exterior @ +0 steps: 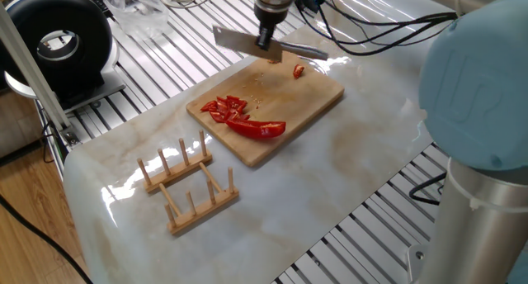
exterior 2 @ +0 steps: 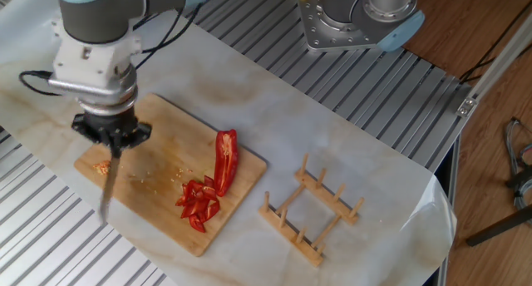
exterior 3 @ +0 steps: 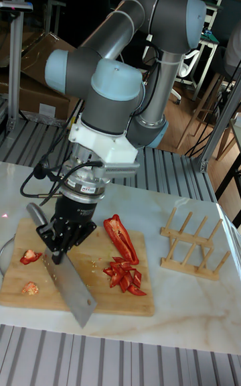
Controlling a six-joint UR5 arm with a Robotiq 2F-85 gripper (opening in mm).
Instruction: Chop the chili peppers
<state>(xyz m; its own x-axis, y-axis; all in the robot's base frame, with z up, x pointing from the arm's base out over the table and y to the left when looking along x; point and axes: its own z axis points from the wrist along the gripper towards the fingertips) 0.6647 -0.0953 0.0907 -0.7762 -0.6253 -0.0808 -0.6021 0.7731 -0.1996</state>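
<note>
A long red chili pepper half (exterior: 260,129) lies near the front edge of the wooden cutting board (exterior: 318,90), with a pile of chopped red bits (exterior: 227,109) beside it. The same half (exterior 2: 225,157) (exterior 3: 120,237) and bits (exterior 2: 199,201) (exterior 3: 122,275) show in the other views. One or two stray bits (exterior: 298,70) (exterior 3: 30,256) lie at the board's far end. My gripper (exterior: 266,43) (exterior 2: 112,138) (exterior 3: 62,237) is shut on a knife's blade near the handle and hovers over that far end. The knife blade (exterior 3: 70,285) slants down just above the board (exterior 2: 158,165).
A wooden peg rack (exterior: 188,183) (exterior 2: 312,211) stands on the marble sheet beside the board. A black round device (exterior: 58,40) sits at the far left. The arm's base (exterior 2: 366,20) is mounted on the slatted table behind the sheet.
</note>
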